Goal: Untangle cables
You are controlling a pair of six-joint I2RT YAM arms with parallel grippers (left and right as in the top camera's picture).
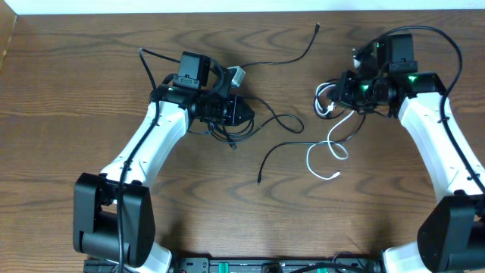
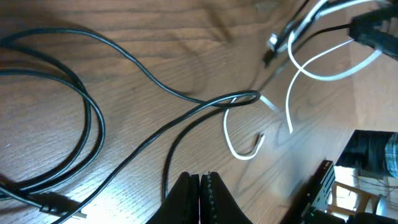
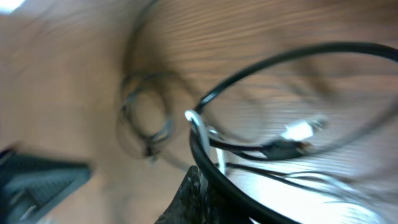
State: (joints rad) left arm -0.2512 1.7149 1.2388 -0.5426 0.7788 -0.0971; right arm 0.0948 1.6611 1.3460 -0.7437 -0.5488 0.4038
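Observation:
A tangle of thin black cables (image 1: 227, 129) lies under my left gripper (image 1: 246, 114); its loops show in the left wrist view (image 2: 98, 124). My left gripper (image 2: 200, 180) is shut and empty, well above the table. A white cable (image 1: 309, 161) trails from my right gripper (image 1: 339, 92) down the table's middle, and shows in the left wrist view (image 2: 288, 102). In the blurred right wrist view my right gripper (image 3: 202, 177) is shut on the white cable (image 3: 200, 127), with a black cable loop (image 3: 261, 71) against the jaws.
A loose black cable (image 1: 284, 144) lies between the two tangles. Another black cable (image 1: 299, 59) curves toward the back edge. The table's left edge (image 1: 6, 45) is at the far left. The arms' bases stand at the front corners.

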